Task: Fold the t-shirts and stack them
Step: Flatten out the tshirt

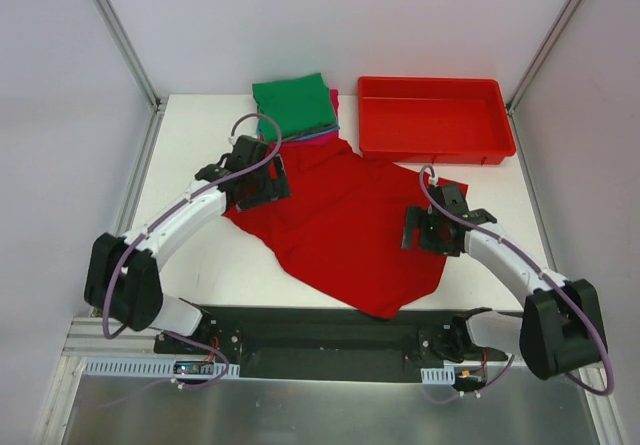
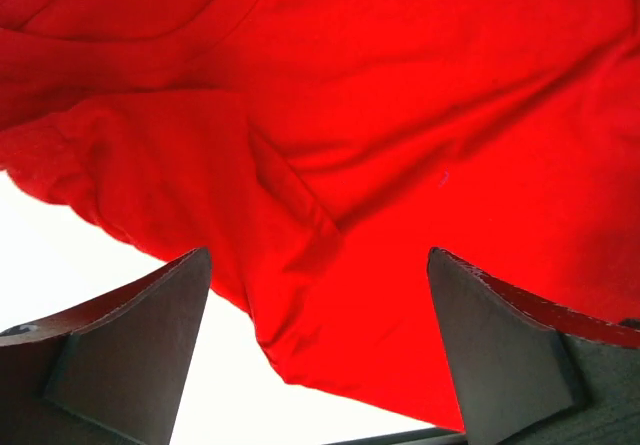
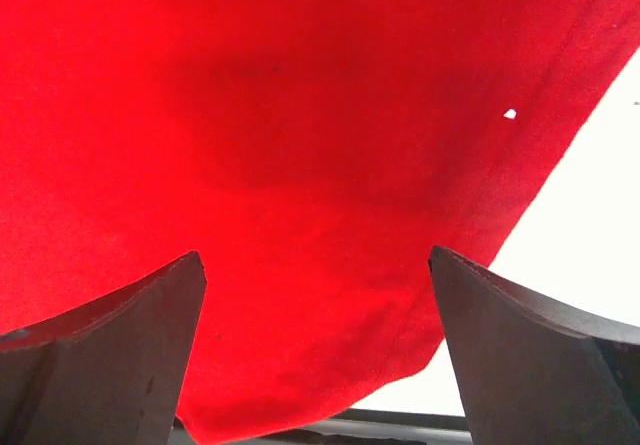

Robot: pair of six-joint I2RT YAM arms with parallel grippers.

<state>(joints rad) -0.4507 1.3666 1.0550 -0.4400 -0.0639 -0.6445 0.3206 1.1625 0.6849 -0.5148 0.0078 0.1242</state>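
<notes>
Red t-shirt point(image 1: 345, 220), soft rumpled cloth, left gripper point(image 2: 318, 260) apart, right gripper point(image 3: 316, 260) apart

The left arm point(image 1: 170, 227) and right arm point(image 1: 510, 260) share one build: glossy white tubular link shells between bulky matte black joint housings. A thin purple-grey cable point(image 1: 118, 265) loops loosely along each. The blocky black left hand point(image 1: 262, 185) and right hand point(image 1: 432, 233) carry dark grey wedge-shaped fingers point(image 2: 130, 355) with sharp edges. Both bases meet a flat black mounting plate point(image 1: 320, 337).
</notes>
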